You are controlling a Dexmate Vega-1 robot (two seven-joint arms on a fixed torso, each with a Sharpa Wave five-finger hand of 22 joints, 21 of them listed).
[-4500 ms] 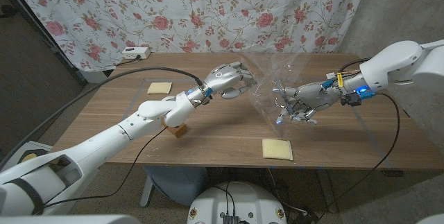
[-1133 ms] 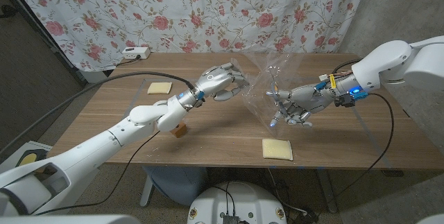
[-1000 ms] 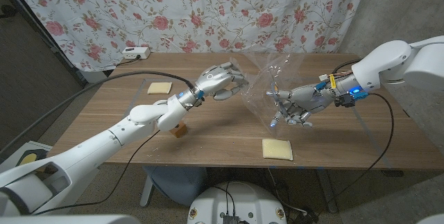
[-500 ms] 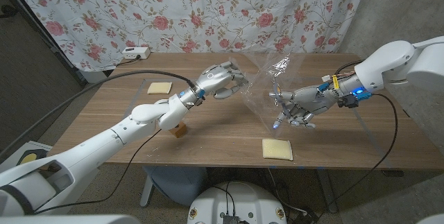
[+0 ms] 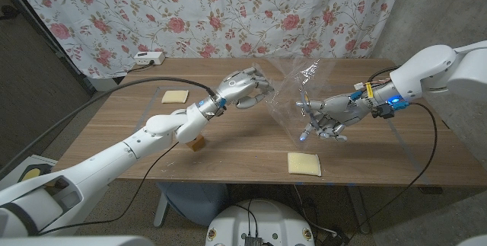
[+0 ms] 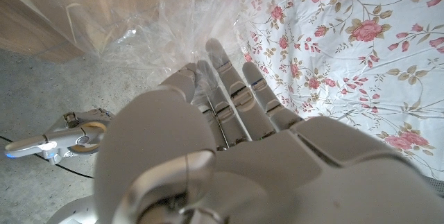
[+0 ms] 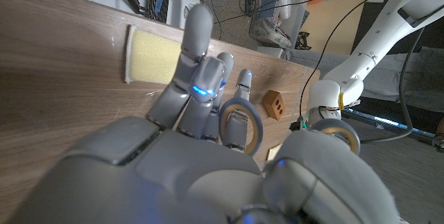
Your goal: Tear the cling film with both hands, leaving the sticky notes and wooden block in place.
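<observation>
- The cling film [image 5: 293, 97] is a clear, crinkled sheet stretched in the air above the middle of the wooden table [image 5: 380, 158], spanning the gap between the two hands.
- The left hand [image 5: 245, 90] is raised above the table at the film's left edge, fingers curled around that edge and gripping it; in the left wrist view the film [image 6: 132, 23] bunches just beyond the fingers [image 6: 232, 89].
- The right hand [image 5: 326, 115] is at the film's right and lower edge, with its fingers partly spread and the film gathered against them; it appears to hold the sheet, though the exact pinch cannot be made out.
- In the right wrist view the right hand's fingers [image 7: 198, 78] reach out over the table, one with a blue light glowing on it.
- A yellow sticky-note pad [image 5: 303, 164] lies on the table near its front edge, below the film and toward the robot.
- A second yellow sticky-note pad [image 5: 175, 96] lies on the table well to the left of the film.
- The small wooden block [image 5: 197, 142] sits on the table beside the left forearm, between that second pad and the front edge.
- A floral curtain [image 5: 190, 10] hangs behind the table.
</observation>
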